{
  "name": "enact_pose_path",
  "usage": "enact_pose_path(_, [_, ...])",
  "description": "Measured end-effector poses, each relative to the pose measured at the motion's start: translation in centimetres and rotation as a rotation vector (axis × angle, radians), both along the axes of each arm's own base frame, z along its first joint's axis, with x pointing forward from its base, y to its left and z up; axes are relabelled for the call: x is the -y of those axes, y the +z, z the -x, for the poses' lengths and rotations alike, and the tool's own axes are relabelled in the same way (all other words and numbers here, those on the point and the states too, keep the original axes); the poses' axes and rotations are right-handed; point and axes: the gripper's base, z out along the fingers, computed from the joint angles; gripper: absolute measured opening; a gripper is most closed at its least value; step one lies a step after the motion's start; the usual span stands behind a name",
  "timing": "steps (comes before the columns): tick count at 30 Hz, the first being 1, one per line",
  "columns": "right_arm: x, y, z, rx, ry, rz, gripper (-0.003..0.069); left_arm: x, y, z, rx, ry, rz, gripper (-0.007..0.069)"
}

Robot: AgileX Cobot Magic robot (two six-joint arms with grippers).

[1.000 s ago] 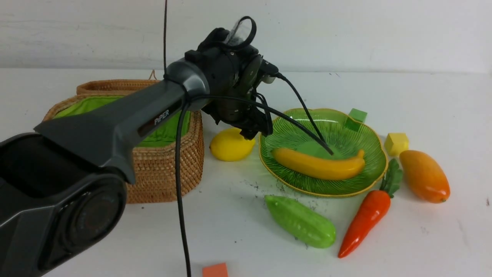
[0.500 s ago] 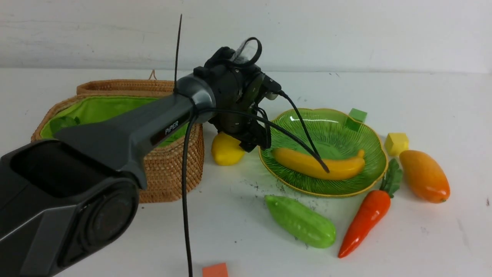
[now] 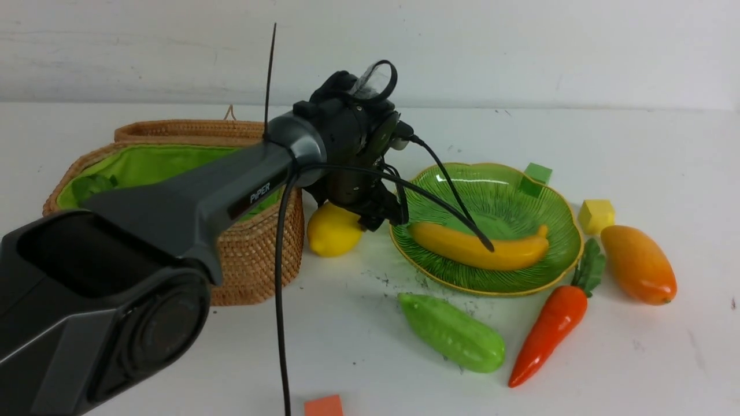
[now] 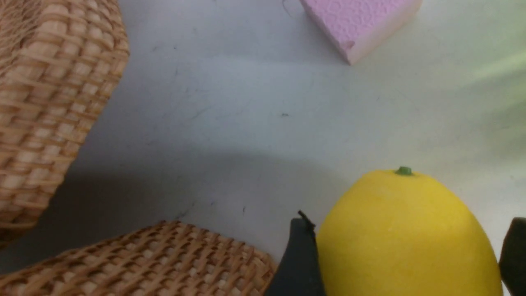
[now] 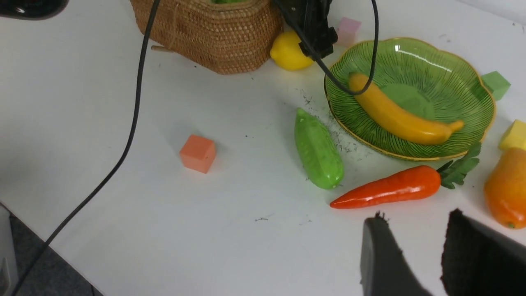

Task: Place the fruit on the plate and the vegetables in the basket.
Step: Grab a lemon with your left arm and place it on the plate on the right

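The yellow lemon (image 3: 330, 232) lies on the table between the wicker basket (image 3: 248, 248) and the green plate (image 3: 537, 202). My left gripper (image 3: 373, 215) is open, with its jaws on either side of the lemon (image 4: 394, 197); one finger (image 4: 298, 255) touches it. The banana (image 3: 480, 248) lies in the plate. The green gourd (image 3: 454, 332) and the carrot (image 3: 549, 329) lie in front of the plate, and the mango (image 3: 639, 263) lies to its right. The radish is out of view. My right gripper (image 5: 415, 218) is open and empty above the table near the carrot (image 5: 386, 189).
Small cubes lie about: green (image 3: 535, 176) behind the plate, yellow (image 3: 595, 215) by the mango, orange (image 3: 324, 406) at the front edge, pink (image 4: 361, 20) behind the lemon. The left arm's cable (image 3: 280, 300) hangs across the table. Dark leaves (image 3: 92, 185) show inside the basket.
My left gripper has come down over the lemon. The lemon has turned and shifted left toward the basket. More of the basket's green lining shows now.
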Motion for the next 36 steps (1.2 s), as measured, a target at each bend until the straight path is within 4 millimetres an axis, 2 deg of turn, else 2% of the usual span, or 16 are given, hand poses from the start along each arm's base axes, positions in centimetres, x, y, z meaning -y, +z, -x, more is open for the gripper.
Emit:
enact_pose_path(10, [0.0,0.0,0.0,0.008,0.001,-0.003,0.0237,0.2,0.6,0.0,0.000,0.035,0.045,0.0623])
enact_pose_path(20, [0.1,0.0,-0.1,0.013,-0.006,0.005,0.0237,0.4,-1.0,-0.1,-0.033,0.037,0.043,0.0600])
enact_pose_path(29, [0.0,0.1,-0.2,0.023,-0.009,0.000,0.0237,0.4,-1.0,-0.2,-0.033,0.038,0.044,0.0549])
enact_pose_path(36, [0.0,0.2,-0.2,0.026,-0.009,-0.002,0.0237,0.4,-1.0,-0.2,-0.033,0.040,0.044,0.0549])
